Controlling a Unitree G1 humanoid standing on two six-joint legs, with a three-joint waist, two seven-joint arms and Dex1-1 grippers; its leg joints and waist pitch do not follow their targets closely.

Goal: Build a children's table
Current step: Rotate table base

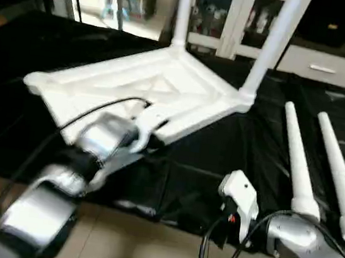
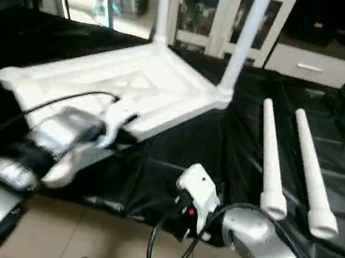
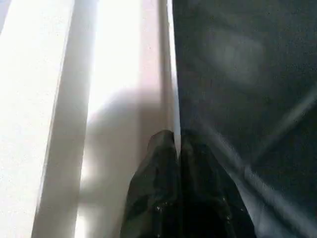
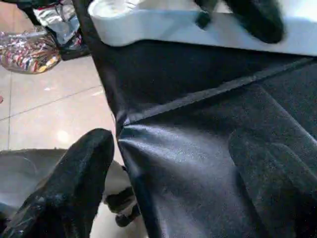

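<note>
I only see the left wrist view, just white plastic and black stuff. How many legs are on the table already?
Observer: Two fitted legs stand up from the far corners of the upside-down table top.
Operator: Where are the other legs?
Observer: Two loose legs lie side by side on the black sheet, to the right of the top.
Operator: What is the other arm doing?
Observer: The right tool is open near the sheet's front edge and holds nothing.
</note>
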